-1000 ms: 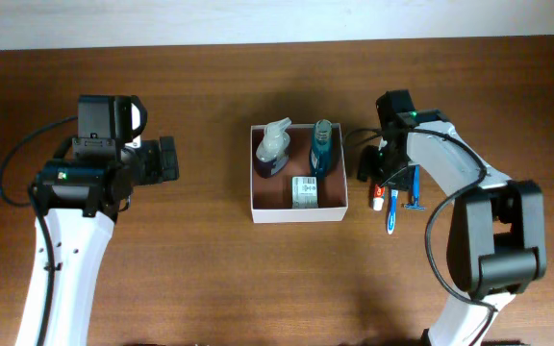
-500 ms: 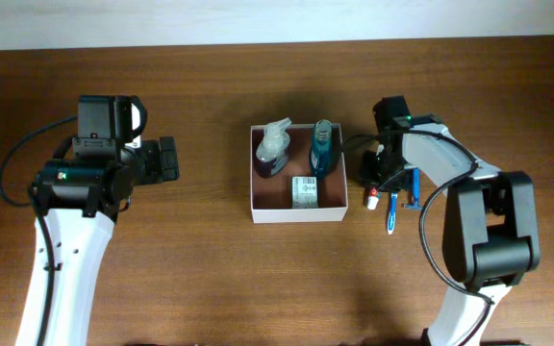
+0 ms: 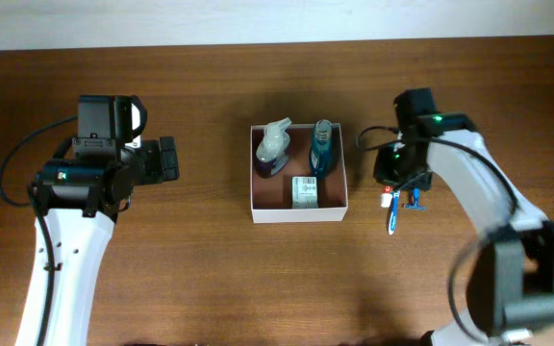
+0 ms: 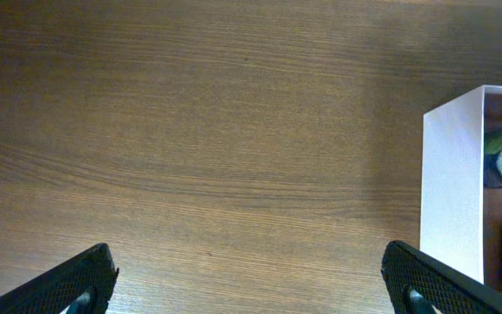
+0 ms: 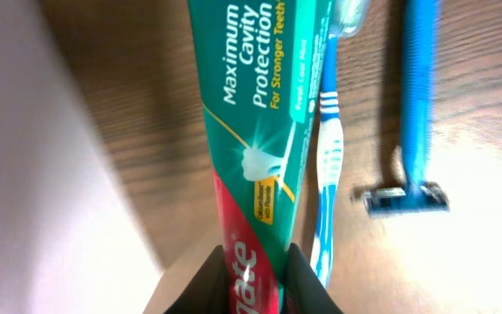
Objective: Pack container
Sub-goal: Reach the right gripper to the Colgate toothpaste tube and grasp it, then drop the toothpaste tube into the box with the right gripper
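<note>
The container (image 3: 297, 214) is a square white box with a pinkish-brown inside at the table's middle. It holds a grey spray bottle (image 3: 275, 146), a teal bottle (image 3: 321, 148) and a small white labelled item (image 3: 304, 190). Its white wall shows in the left wrist view (image 4: 450, 183) and the right wrist view (image 5: 42, 174). My right gripper (image 5: 258, 279) is shut on a green and red toothpaste tube (image 5: 264, 122), just right of the container (image 3: 392, 183). A blue toothbrush (image 5: 328, 166) and a blue razor (image 5: 412, 113) lie beside it. My left gripper (image 4: 251, 283) is open and empty, left of the container.
The toothbrush (image 3: 392, 219) and the razor (image 3: 414, 200) lie on the wood right of the container. The table's far edge meets a white wall at the top of the overhead view.
My right arm has shifted to the right and lifted slightly beside the container, with the toothpaste tube in its jaws. The left arm has not moved.
</note>
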